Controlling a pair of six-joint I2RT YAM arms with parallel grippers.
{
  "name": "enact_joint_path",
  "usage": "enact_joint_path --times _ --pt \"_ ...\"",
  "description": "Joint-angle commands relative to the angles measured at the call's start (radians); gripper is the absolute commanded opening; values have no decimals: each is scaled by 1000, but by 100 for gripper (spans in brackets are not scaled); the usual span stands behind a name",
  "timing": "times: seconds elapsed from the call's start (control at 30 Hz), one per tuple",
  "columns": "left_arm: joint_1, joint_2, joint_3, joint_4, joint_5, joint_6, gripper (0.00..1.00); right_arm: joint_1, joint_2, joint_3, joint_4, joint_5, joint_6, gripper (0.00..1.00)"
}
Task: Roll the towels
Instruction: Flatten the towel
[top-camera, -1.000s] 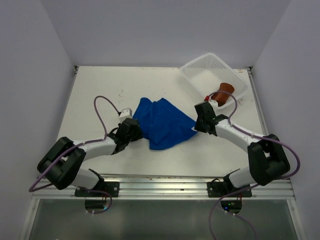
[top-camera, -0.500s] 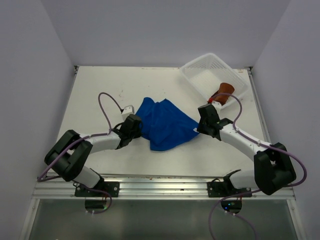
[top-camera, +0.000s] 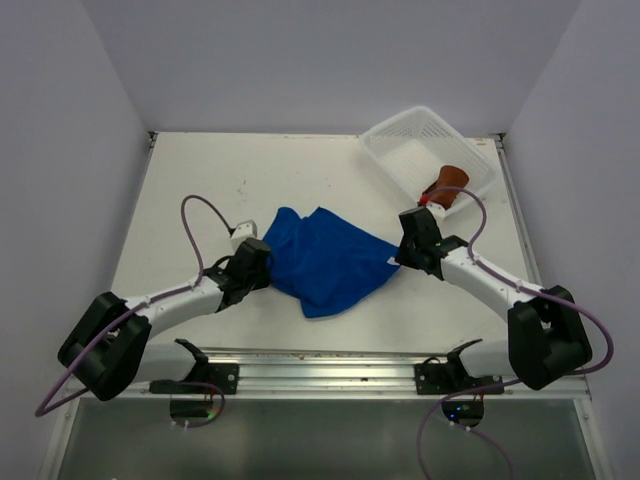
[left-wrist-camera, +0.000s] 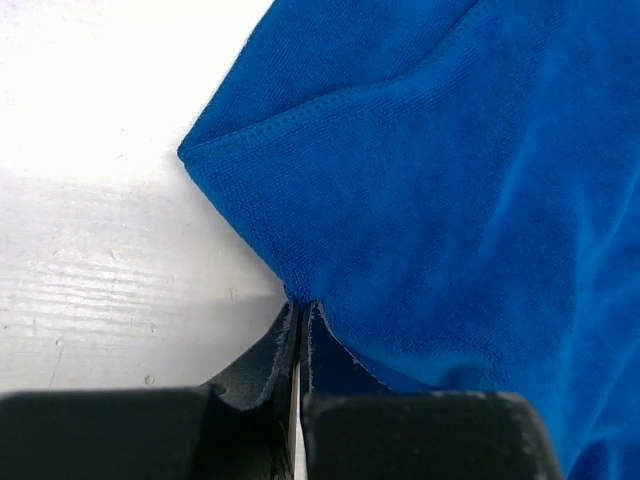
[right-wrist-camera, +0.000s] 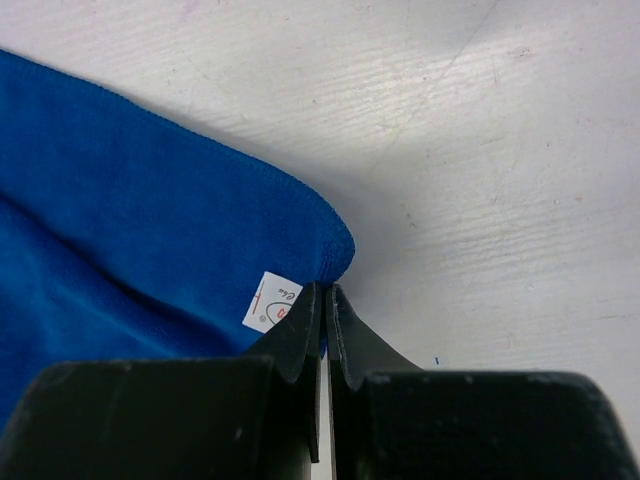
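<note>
On table (top-camera: 200, 180): two towels (top-camera: 325, 262), one basket (top-camera: 393, 121)

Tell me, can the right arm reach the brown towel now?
Probably not yet: the brown towel lies close, at the basket, nothing between, but the right jaws are shut on the blue towel.

The top camera hangs above and behind the 2 arm bases, facing the back wall, far enough off to take in the whole counter (top-camera: 200, 170). Each wrist camera sits right behind its own jaws, looking along them at the counter from very close. All 3 views share the blue towel (top-camera: 325, 265): the left wrist view frames its left corner, and the right wrist view frames its right corner with the white tag (right-wrist-camera: 273, 302).
</note>
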Motion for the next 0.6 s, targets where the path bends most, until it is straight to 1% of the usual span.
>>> enact_joint_path --times 0.0,0.17,0.33,0.4,0.5,0.57 --pt "-1 -61 9 -58 -18 -9 0 -3 -21 10 -3 -4 18 0" --pt "1 -148 55 -128 -33 -5 0 -6 -65 46 -55 25 11 0" --pt "11 -208 192 -261 -119 50 0 -12 -97 130 -124 53 18 0" --pt "24 -233 248 -289 -153 85 0 -13 -100 170 -157 66 18 0" --pt "85 -258 295 -328 -126 132 0 -22 -113 209 -187 82 18 0" --pt "157 -283 314 -342 -77 161 0 -28 -122 227 -212 96 18 0"
